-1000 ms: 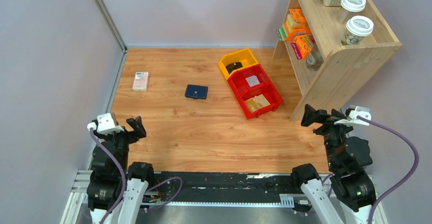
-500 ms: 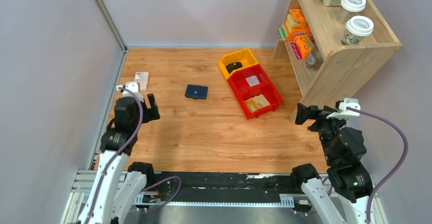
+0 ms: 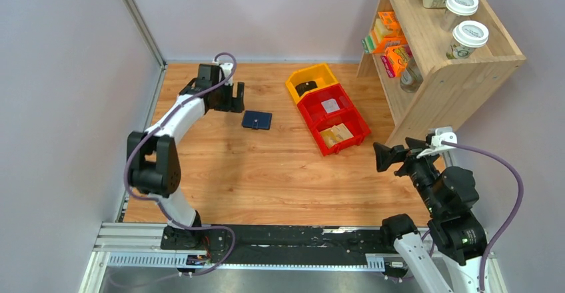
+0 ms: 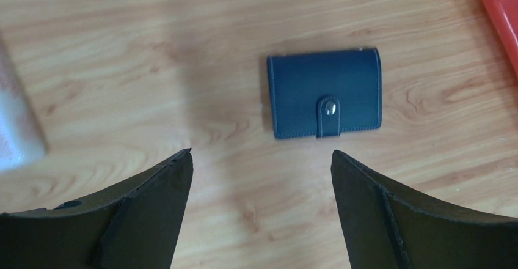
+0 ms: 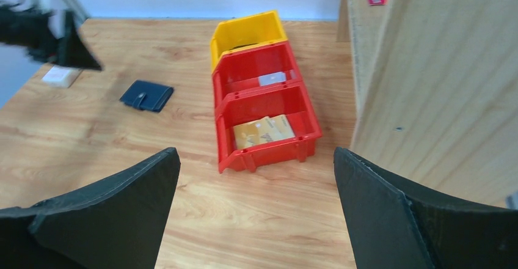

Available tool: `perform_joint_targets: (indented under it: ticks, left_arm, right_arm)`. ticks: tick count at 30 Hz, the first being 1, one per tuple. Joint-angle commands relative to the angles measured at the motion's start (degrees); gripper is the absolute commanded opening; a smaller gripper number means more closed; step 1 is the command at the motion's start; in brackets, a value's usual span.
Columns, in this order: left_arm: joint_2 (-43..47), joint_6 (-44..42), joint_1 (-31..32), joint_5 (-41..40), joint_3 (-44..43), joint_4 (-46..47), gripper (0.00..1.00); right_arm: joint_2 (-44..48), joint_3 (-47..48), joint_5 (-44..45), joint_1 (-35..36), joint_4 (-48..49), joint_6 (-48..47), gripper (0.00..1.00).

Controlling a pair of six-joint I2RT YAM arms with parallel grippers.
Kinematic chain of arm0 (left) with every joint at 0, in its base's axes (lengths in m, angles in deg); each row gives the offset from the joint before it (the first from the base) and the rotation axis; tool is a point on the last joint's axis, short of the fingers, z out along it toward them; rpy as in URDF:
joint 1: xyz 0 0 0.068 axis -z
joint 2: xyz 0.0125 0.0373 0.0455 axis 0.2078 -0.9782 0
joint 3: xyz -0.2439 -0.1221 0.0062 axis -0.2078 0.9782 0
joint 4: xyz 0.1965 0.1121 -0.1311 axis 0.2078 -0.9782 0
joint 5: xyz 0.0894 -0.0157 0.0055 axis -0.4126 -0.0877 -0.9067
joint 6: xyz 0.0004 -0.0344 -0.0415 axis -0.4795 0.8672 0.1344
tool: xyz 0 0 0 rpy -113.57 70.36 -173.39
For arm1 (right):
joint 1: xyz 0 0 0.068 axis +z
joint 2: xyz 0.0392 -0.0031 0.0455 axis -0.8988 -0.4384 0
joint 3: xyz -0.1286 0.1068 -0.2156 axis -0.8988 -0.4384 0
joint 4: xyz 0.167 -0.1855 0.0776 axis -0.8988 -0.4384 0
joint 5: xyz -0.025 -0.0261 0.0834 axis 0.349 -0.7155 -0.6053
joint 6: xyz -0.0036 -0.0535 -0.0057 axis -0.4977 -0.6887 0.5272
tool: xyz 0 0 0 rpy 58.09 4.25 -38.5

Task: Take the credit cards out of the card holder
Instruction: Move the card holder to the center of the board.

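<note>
Lying flat on the desk (image 3: 266,166), the navy card holder (image 4: 324,93) is folded shut. The left wrist view shows its metal snap stud (image 4: 330,107); from above it is a pale dot. Left jaws stand wide and empty, seemingly just short of it; right jaws wide, empty, well apart.

You are facing: pale lilac walls (image 3: 60,53) enclosing a wooden tabletop (image 3: 266,173); one wooden shelf unit (image 3: 453,90) standing along its right edge.

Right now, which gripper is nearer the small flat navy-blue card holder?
Left. The left gripper hovers beside the card holder; the right gripper hangs far off, by the wooden shelf.
</note>
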Motion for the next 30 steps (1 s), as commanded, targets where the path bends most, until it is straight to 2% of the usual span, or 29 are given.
perform_joint_targets:
  ticks: [1, 7, 11, 14, 18, 21, 24, 27, 30]
  left_arm:
    - [-11.00, -6.26, 1.92, 5.01, -11.92, 0.30, 0.90]
    - [-24.80, -9.95, 3.95, 8.79, -25.11, -1.89, 0.90]
    - [-30.44, -10.74, 4.57, 10.64, -30.04, -3.74, 0.90]
    - [-31.95, -10.66, 4.65, 11.61, -30.23, -4.36, 0.90]
    - [-29.50, -9.26, 4.57, 13.45, -23.75, -1.73, 0.90]
    - [-27.47, -6.89, 4.65, 14.42, -19.78, 0.38, 0.90]
    - [-24.41, -3.90, 4.66, 15.30, -13.56, 3.80, 0.90]
    - [-22.03, -0.39, 4.66, 15.65, -9.23, 5.57, 0.89]
    - [-18.17, 2.87, 4.74, 16.17, -3.63, 6.36, 0.88]
  right_arm:
    - [-1.57, 0.86, -10.55, 0.29, -1.42, -2.15, 1.00]
    - [-6.75, 2.27, -19.52, 0.38, -3.44, -3.47, 1.00]
    - [-10.18, 2.97, -24.88, 0.38, -3.79, -4.96, 1.00]
    - [-13.69, 3.93, -29.71, 0.38, -4.32, -5.84, 1.00]
    - [-20.63, 5.87, -34.12, 1.77, -6.60, -7.94, 1.00]
    - [-23.98, 6.66, -30.28, 6.95, -5.91, -7.69, 1.00]
    - [-28.02, 6.05, -21.85, 15.12, -3.54, -7.07, 1.00]
    - [-32.15, 4.47, -14.72, 23.64, 0.85, -4.00, 1.00]
    - [-36.54, 2.80, -11.55, 27.88, 6.56, -0.93, 1.00]
